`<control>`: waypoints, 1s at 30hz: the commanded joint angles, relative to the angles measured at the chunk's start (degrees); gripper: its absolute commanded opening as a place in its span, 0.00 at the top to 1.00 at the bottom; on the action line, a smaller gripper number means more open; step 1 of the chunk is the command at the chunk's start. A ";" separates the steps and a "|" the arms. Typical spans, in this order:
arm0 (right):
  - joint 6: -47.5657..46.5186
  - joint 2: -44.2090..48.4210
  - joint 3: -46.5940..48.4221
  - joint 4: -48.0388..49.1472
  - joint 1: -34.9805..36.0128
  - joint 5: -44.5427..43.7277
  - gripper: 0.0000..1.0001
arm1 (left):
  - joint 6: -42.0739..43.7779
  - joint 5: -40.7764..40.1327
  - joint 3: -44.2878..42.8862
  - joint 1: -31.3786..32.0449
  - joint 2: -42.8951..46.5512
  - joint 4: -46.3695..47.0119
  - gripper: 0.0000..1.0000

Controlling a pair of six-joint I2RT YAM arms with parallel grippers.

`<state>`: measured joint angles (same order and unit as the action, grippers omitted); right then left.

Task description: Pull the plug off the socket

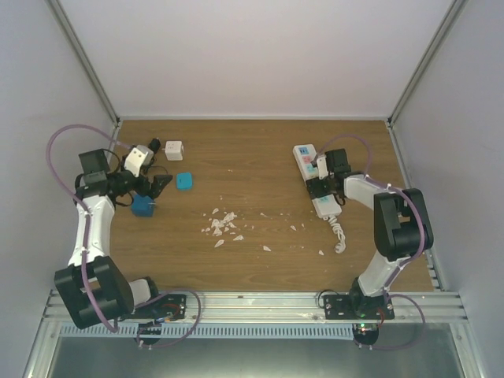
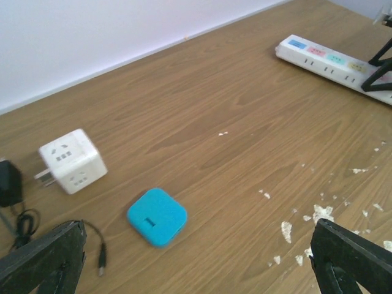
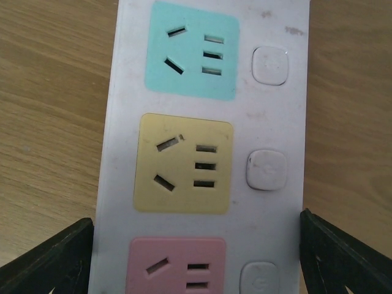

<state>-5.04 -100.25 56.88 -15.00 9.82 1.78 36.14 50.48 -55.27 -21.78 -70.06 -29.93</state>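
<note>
The socket (image 1: 314,178) is a long white power strip at the right of the table, with its coiled cord (image 1: 339,236) trailing toward me. In the right wrist view its teal, yellow and pink outlets (image 3: 184,164) are empty, with no plug in them. My right gripper (image 3: 196,263) straddles the strip, and its fingers (image 3: 55,260) press against both long sides. My left gripper (image 2: 196,269) is open and empty above bare wood. In the top view it (image 1: 155,187) sits beside a blue cube (image 1: 142,205) that rests on the table.
A flat blue square (image 2: 157,216), a white cube adapter with prongs (image 2: 69,160) and a black adapter with a thin cable (image 2: 9,184) lie at the far left. White scraps (image 1: 222,224) are scattered mid-table. Walls enclose the table on three sides.
</note>
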 commanded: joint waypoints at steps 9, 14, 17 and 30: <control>7.89 5.34 -0.37 -5.45 -1.27 -1.98 0.00 | -3.69 -6.91 -1.51 14.14 -3.85 1.87 0.01; 6.53 9.02 5.12 -6.73 -1.26 3.44 0.00 | -4.94 -11.79 -5.45 19.91 -5.47 -1.35 0.01; 4.61 11.01 9.00 -7.63 -1.29 6.02 0.00 | -7.00 -12.33 -10.70 21.15 -6.87 -3.19 0.01; -1.72 23.47 13.08 -4.08 -10.56 23.90 0.00 | -22.48 -19.76 -21.17 20.98 -6.34 2.04 0.01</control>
<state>-5.41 -79.72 70.17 -21.08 4.49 17.50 18.61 34.50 -78.96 -0.67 -78.63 -32.25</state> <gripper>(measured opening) 0.995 0.991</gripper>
